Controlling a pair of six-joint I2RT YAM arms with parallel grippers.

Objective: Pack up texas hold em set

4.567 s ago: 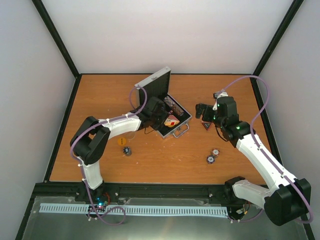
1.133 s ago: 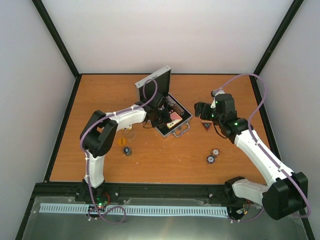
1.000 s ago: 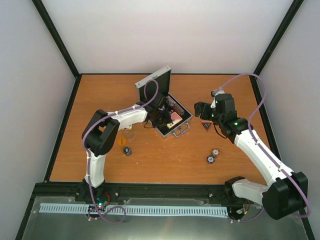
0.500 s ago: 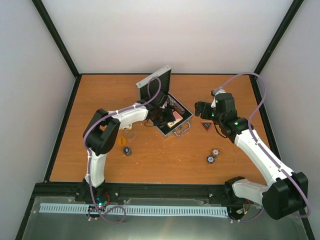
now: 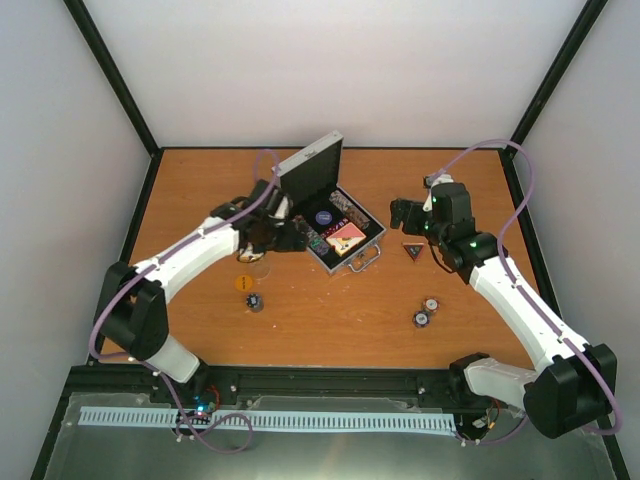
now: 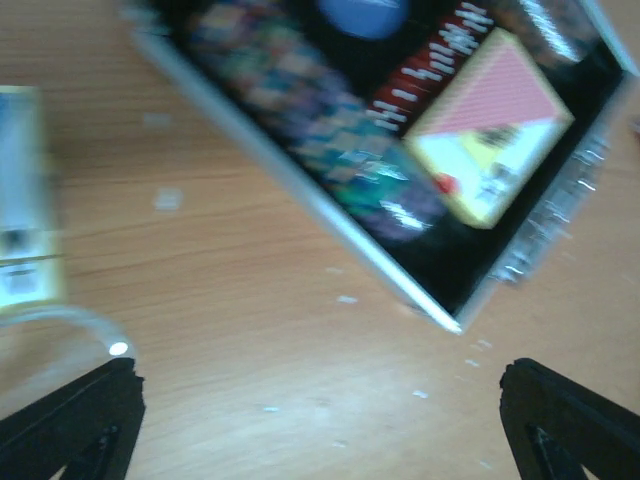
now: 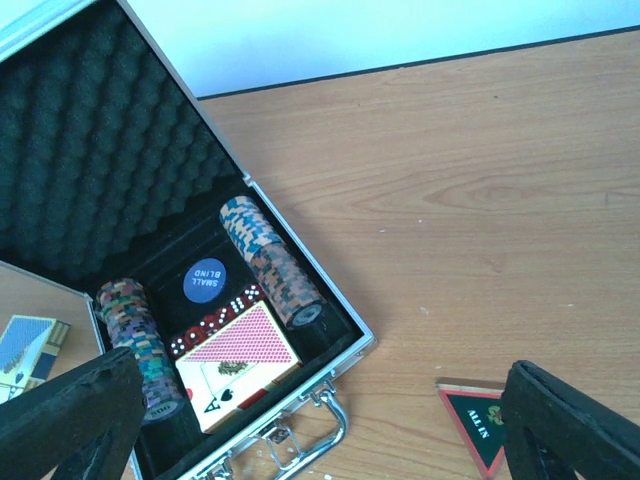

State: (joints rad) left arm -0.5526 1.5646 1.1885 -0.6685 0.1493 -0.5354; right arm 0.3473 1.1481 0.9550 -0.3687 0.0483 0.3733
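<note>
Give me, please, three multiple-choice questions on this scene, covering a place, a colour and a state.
1. Where is the red card box?
A. on the table
B. in the case
C. atop the lid

2. What colour is the round disc in the case?
A. green
B. white
C. blue

3. How is the lid?
A. raised open
B. shut
C. taken off

Answers: 1 B, it lies inside, between the rows of chips; 2 C, it shows blue in the right wrist view; 3 A, it stands up behind the open case.
</note>
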